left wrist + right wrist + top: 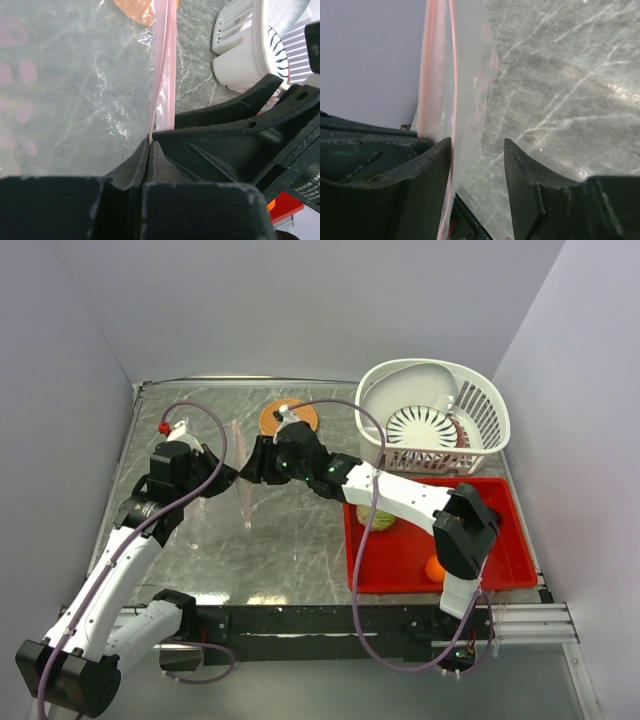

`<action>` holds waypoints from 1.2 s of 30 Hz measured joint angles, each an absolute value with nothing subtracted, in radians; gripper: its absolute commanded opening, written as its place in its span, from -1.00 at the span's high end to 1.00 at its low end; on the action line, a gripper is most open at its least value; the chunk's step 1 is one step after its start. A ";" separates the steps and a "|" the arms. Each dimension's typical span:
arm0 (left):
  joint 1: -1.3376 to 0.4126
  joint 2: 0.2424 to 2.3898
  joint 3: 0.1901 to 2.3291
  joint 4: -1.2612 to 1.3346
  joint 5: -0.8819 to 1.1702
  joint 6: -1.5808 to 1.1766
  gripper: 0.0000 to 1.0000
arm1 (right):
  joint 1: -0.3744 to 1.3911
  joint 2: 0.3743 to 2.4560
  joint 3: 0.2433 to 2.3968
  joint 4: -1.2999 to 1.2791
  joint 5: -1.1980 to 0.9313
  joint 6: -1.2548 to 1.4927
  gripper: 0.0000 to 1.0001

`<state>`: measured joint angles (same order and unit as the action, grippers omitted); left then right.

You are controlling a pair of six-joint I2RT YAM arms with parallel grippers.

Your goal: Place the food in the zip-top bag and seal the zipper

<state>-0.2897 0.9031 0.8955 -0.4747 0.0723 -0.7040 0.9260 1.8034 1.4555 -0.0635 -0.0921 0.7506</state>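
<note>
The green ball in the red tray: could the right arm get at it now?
Probably not yet. The right pincer straddles the edge of the zip-top bag, off the red tray, and its own forearm hangs over the green ball. Pulling back should free it.

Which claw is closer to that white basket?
Right. The right gripper sits mid-table, left of the white basket; the left gripper, pinching the zip-top bag, is farther left.

Plain lilac walls (300, 300), grey marbled tabletop (290, 540)
</note>
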 measured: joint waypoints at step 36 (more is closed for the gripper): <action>-0.425 0.968 0.954 -0.435 -0.092 -0.661 0.98 | 0.902 1.758 1.495 -0.391 0.226 0.593 -0.31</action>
<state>-0.4252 0.9680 0.9543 -0.4355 -0.0921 -0.6605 0.9024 1.7580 1.4952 -0.3912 0.2256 0.5926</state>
